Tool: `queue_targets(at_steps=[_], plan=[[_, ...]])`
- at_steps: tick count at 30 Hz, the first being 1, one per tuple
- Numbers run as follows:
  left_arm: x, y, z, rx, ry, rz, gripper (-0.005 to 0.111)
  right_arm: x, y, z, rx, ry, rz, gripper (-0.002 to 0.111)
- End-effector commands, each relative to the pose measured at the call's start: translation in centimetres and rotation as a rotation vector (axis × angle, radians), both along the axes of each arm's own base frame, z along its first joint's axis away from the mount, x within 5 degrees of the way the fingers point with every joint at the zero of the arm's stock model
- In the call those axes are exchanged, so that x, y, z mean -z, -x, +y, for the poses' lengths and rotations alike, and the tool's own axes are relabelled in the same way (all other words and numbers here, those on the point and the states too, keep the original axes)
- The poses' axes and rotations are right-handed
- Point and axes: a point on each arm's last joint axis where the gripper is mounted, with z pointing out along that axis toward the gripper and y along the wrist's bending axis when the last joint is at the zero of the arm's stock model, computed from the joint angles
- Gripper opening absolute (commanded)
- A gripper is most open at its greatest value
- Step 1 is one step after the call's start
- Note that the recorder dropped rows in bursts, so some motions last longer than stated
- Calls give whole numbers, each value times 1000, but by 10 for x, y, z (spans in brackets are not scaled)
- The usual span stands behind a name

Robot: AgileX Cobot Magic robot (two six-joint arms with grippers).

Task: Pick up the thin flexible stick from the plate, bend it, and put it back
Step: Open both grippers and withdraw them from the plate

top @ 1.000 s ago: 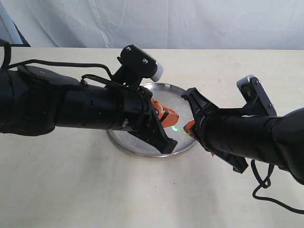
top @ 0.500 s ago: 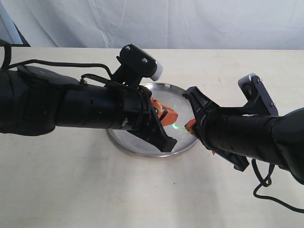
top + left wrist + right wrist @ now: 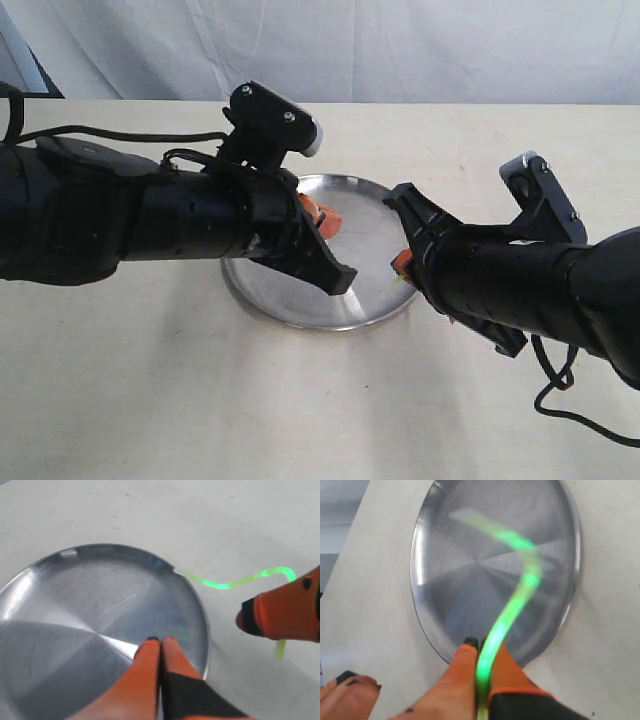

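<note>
The plate (image 3: 290,300) lies mid-table, shiny and bare (image 3: 75,605) (image 3: 445,590). My right gripper (image 3: 479,642) is shut on the thin flexible stick (image 3: 520,587), which glows green and curves in a bent S over the dish. In the left wrist view the stick (image 3: 230,584) runs from the plate's rim to the right gripper (image 3: 250,620). My left gripper (image 3: 161,640) hangs over the plate's edge, shut with nothing between its orange fingers. From outside, the left gripper (image 3: 322,220) is over the dish and the right gripper (image 3: 402,262) is at its right rim.
Both black arms crowd the space over the plate. A loose cable (image 3: 560,395) trails on the beige table (image 3: 200,400) at the right. A white cloth (image 3: 400,50) hangs behind the table's far edge.
The left gripper has drawn back leftward over the plate. The right gripper stays put, still holding the stick.
</note>
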Motion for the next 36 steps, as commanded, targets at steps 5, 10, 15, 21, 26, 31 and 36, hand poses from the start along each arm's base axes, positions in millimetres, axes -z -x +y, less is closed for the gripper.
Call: queue_targets(at_steps=[5, 10, 15, 21, 26, 31, 36], plan=[[1, -17, 23, -269, -156, -95, 0, 1, -2, -3, -7, 46, -29, -1], [-6, -29, 55, -598, -268, -176, 0, -1, -5, -7, 11, 91, -74, -1], [-15, -39, 71, -680, -163, -137, 0, -18, -20, 6, -113, 168, -200, -1], [-24, -36, 83, -717, -149, -155, 0, -31, -58, 35, -437, 317, -286, -1], [-28, -27, 104, -834, -215, -205, 0, -6, -89, 26, -592, 395, -179, -1], [-29, -25, 106, -837, -206, -207, 0, 13, -107, 30, -758, 449, -95, -1], [-29, -25, 106, -831, -203, -205, 0, 33, -127, 42, -968, 549, -28, -1]])
